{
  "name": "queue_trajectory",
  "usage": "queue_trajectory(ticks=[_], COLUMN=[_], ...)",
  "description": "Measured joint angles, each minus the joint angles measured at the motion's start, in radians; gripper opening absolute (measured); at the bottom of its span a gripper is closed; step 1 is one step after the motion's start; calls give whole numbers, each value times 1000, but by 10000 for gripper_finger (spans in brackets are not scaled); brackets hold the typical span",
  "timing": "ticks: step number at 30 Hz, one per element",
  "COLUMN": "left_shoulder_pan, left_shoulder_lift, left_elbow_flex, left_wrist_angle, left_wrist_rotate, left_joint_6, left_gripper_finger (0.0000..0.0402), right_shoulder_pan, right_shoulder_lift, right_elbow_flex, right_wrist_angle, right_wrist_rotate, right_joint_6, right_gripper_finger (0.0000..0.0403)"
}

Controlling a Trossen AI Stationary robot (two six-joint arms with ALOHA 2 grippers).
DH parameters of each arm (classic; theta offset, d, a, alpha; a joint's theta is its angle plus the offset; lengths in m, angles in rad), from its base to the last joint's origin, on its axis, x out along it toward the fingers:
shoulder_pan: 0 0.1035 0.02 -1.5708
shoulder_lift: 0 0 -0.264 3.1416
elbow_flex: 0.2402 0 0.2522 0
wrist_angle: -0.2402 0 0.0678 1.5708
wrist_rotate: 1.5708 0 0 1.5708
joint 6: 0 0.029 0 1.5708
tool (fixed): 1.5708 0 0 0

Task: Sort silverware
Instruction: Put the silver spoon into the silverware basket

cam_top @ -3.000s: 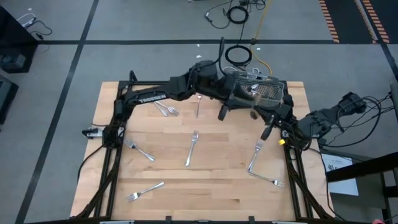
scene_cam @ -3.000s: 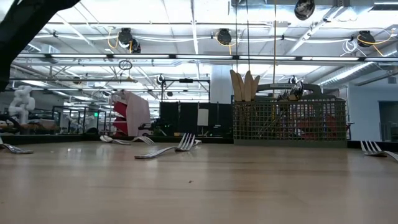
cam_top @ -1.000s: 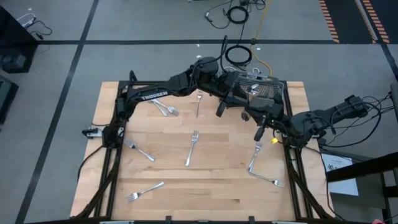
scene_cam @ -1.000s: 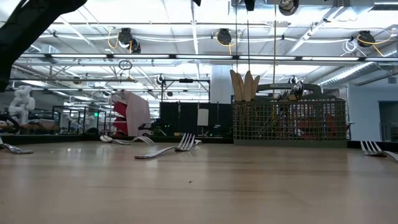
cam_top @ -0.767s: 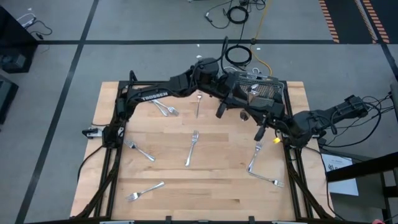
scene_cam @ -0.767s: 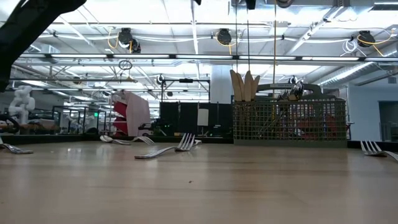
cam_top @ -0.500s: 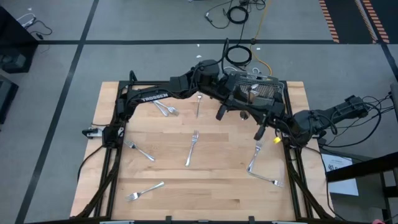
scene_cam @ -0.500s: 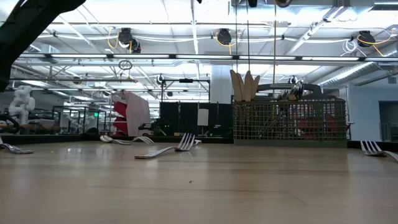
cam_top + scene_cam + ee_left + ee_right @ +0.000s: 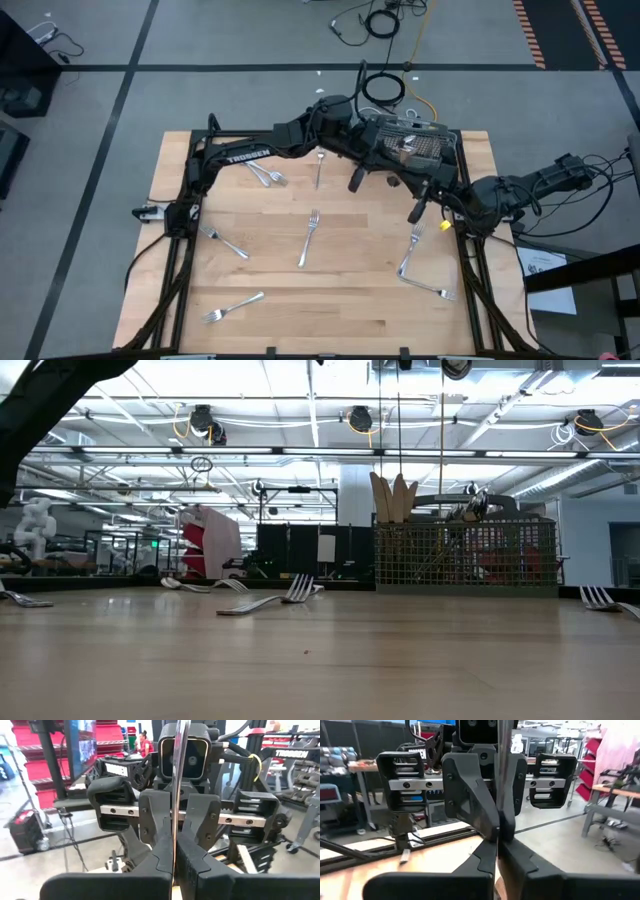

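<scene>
Loose silverware lies over the wooden table. Nearest the front edge, one fork rests at the left. Two more forks meet in an angle at the right. Farther in, a fork lies at mid-table and another fork sits near the left arm's base. A crossed pair of forks and a single utensil lie toward the back.

Above the right half of the table, the two arms meet tip to tip. The left gripper reaches across from the left, and the right gripper comes in from the right, just in front of the caddy. In the left wrist view, the left gripper's fingers are pinched onto a slim silver piece. It runs straight up from between them across the front of the facing gripper. The right wrist view shows the same from the other side. There the right gripper's fingers are closed narrowly on the piece, whose shaft shows between the facing fingers. Both grippers pinch the piece at nearly the same place, with its length rising above them. Whether it is a fork, spoon or knife cannot be told.

At the back right of the table stands the grey mesh caddy, with utensils upright in its slots. Beyond it lies a workshop hall with racks and ceiling lights.
</scene>
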Motion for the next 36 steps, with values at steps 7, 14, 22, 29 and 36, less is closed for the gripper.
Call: queue_trajectory(ticks=[7,14,22,29,36], left_shoulder_pan=[44,29,13,0,-70], left_shoulder_lift=[-1,-11,27,26,26], left_elbow_flex=[0,0,-11,-11,-12], left_wrist_angle=[-14,-243,-297,-235,110], left_wrist_rotate=[-50,-644,-1218,-1190,-1164], left_joint_6=[76,585,985,1140,1385], left_gripper_finger=[8,8,7,7,7], right_shoulder_pan=[0,2,1,-66,-145], right_shoulder_lift=[-5,-6,-6,-22,-137], right_elbow_flex=[0,0,0,0,0], right_wrist_angle=[0,-3,-4,1,2], right_wrist_rotate=[51,227,267,95,-58], right_joint_6=[-128,-118,-115,3,400], right_gripper_finger=[86,166,198,196,195])
